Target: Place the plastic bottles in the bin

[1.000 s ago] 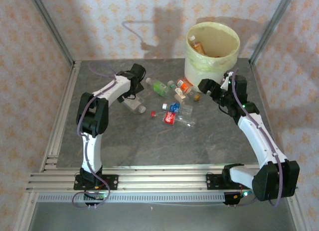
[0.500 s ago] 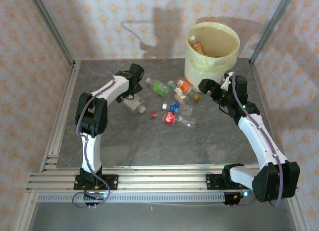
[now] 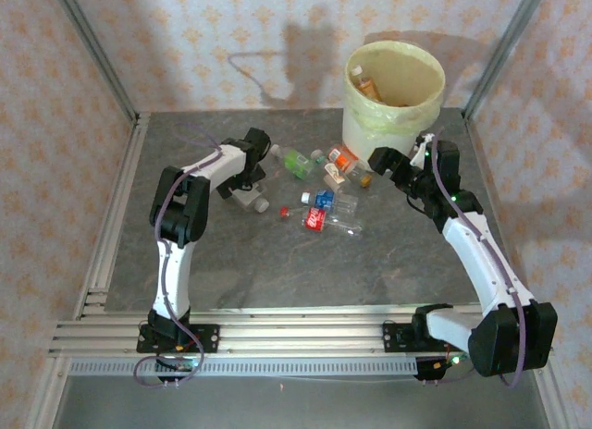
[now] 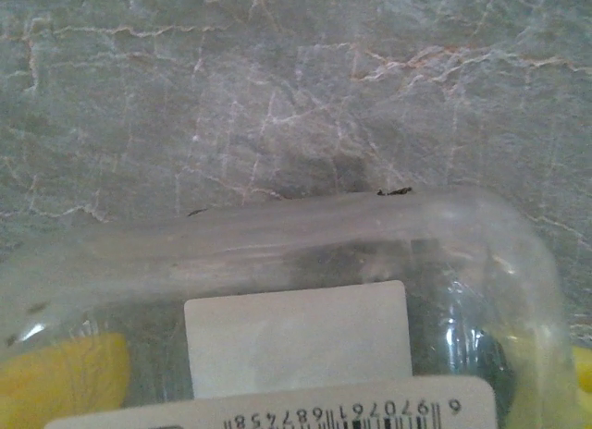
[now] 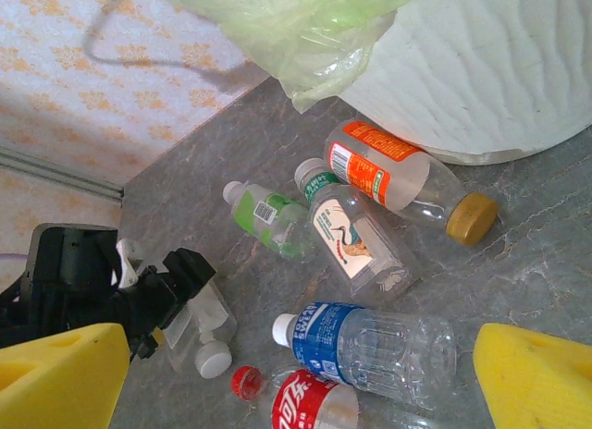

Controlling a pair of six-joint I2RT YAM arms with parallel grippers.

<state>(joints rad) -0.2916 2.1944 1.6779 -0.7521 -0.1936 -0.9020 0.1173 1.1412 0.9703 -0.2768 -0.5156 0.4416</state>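
Left of bottle pile point(image 3: 324, 200), left gripper point(image 3: 246, 179) straddles clear bottle point(image 4: 296, 253).

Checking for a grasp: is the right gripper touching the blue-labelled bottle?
Apart. In the right wrist view the fingers of the right gripper stand clear of the blue-labelled bottle on both sides.

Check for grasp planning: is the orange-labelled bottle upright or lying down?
Lying down: the orange-labelled bottle rests on its side beside the bin.

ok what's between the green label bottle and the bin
An orange-label bottle and a white-label bottle, both lying down, seen from the right wrist view.
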